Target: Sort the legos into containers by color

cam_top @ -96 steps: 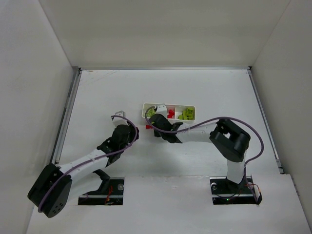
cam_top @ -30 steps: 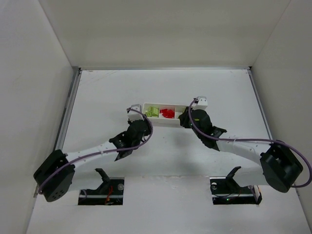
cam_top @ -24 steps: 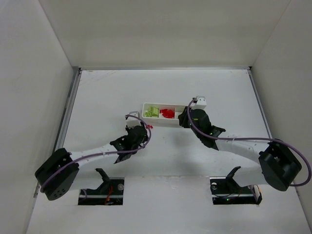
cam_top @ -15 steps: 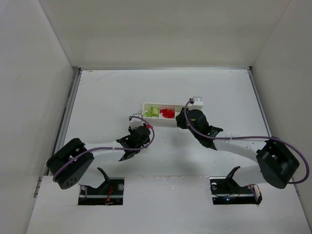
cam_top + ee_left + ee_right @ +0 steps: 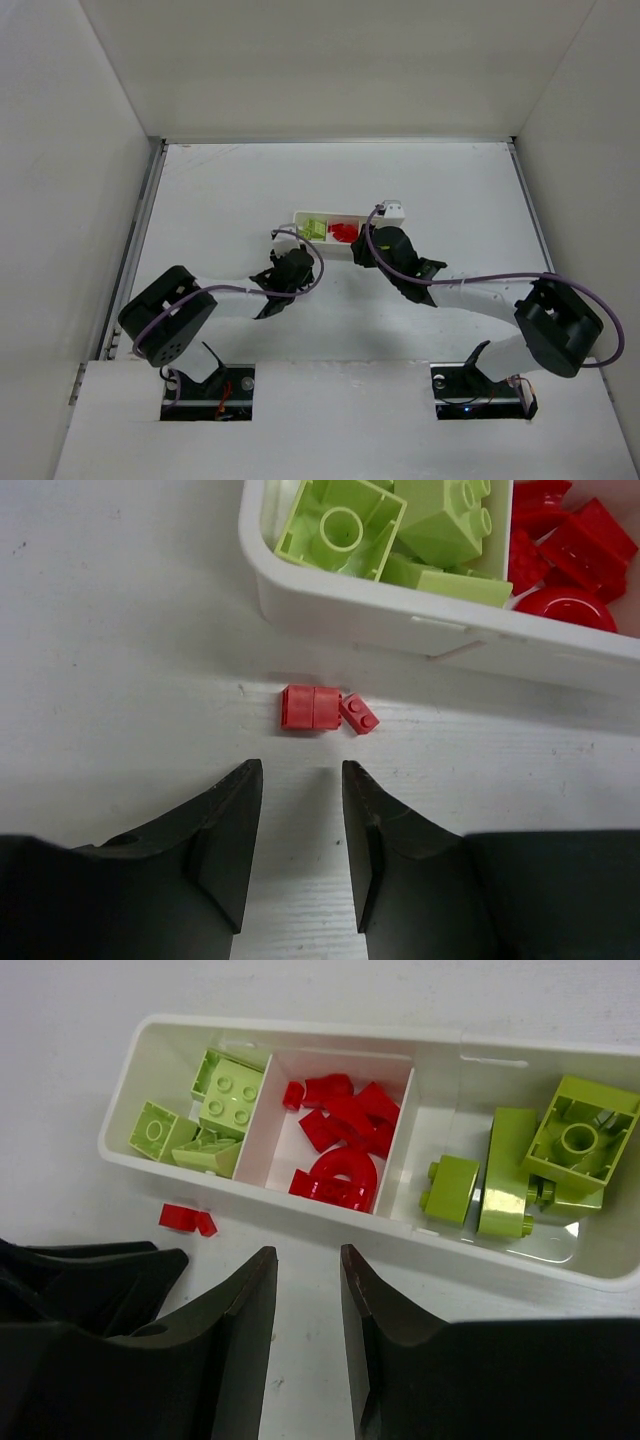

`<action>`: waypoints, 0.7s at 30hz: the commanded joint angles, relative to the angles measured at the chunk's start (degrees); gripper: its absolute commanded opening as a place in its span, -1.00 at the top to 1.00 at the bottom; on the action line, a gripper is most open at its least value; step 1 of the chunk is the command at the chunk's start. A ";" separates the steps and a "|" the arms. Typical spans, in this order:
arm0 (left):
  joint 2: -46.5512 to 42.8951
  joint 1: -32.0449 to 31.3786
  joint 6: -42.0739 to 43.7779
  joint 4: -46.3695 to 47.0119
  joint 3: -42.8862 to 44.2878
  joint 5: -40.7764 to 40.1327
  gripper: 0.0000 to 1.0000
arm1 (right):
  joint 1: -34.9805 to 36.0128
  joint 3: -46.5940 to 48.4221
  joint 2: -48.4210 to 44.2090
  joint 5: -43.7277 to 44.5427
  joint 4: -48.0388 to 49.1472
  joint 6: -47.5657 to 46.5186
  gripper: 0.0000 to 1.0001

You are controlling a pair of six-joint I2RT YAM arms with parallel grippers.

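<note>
While the left end effector [image 5: 300,772] and the right end effector [image 5: 308,1257] hang narrowly parted and empty, two touching red legos [image 5: 312,707] lie on the table [image 5: 120,630] beside the tray [image 5: 350,605], their row parallel to its long wall.

Enclosure: three plain white panels. Back wall [image 5: 330,60] flat and unmarked; left wall [image 5: 60,150] and right wall [image 5: 590,120] slope outward toward the camera.

Work surface: matte white table [image 5: 230,180]. The left wrist view shows faint horizontal streaks and small specks in its finish.

Edges: a grey metal strip [image 5: 137,235] runs along the table's left side, a matching one [image 5: 541,240] along the right, and a thin seam [image 5: 330,140] lies where table meets back wall.

Near side: a white board [image 5: 340,420] spans the front, with two dark rectangular cut-outs [image 5: 210,392].

Light: even, diffuse, from above; shadows soft and short.
</note>
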 commanded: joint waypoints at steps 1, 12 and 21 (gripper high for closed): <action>1.19 1.04 1.35 2.36 2.45 0.25 0.30 | 0.63 2.64 0.24 0.33 2.53 -0.90 0.25; 6.20 2.71 1.62 4.03 4.91 0.08 0.29 | 0.71 2.73 0.33 0.33 2.53 -1.08 0.24; 5.42 2.98 2.50 4.22 4.56 0.26 0.58 | 1.33 3.17 1.21 0.24 2.53 -1.26 0.24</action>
